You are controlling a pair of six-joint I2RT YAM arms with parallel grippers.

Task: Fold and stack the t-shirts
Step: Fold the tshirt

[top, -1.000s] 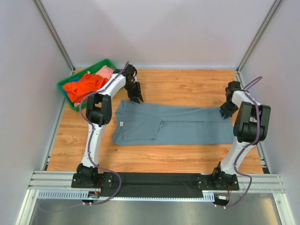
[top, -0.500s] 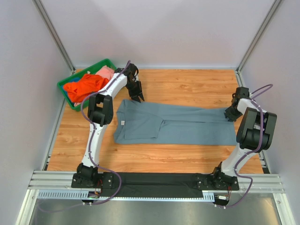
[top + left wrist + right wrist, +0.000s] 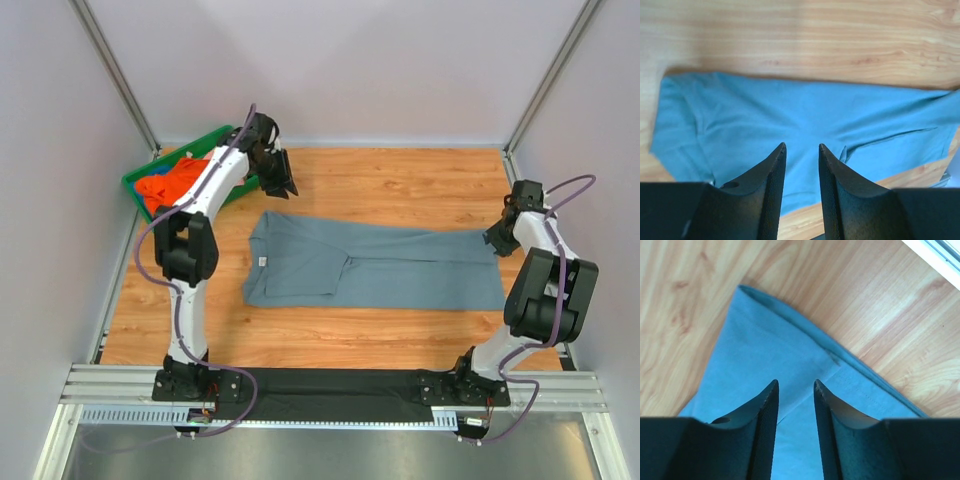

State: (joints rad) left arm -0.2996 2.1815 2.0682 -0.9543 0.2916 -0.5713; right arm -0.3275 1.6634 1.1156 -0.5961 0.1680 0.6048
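Note:
A slate grey-blue t-shirt [image 3: 380, 268] lies flat on the wooden table, folded into a long strip, with its white neck label [image 3: 258, 263] at the left end. My left gripper [image 3: 281, 184] hangs open above the table just beyond the shirt's far left corner. In the left wrist view the shirt [image 3: 790, 115] lies well below the left gripper [image 3: 801, 146], with nothing between the fingers. My right gripper [image 3: 497, 240] is open over the shirt's right end. The right wrist view shows that gripper [image 3: 795, 382] empty above the hem corner [image 3: 785, 335]. An orange t-shirt [image 3: 172, 182] lies in the bin.
A green plastic bin [image 3: 133, 186] stands at the table's far left corner, partly behind my left arm. Grey walls and metal posts close in the table on three sides. A metal rail runs along the near edge by the arm bases.
My left arm has lifted and swung back toward the bin, away from the shirt's collar end. My right gripper has opened and shifted right to the hem; the shirt stays flat.

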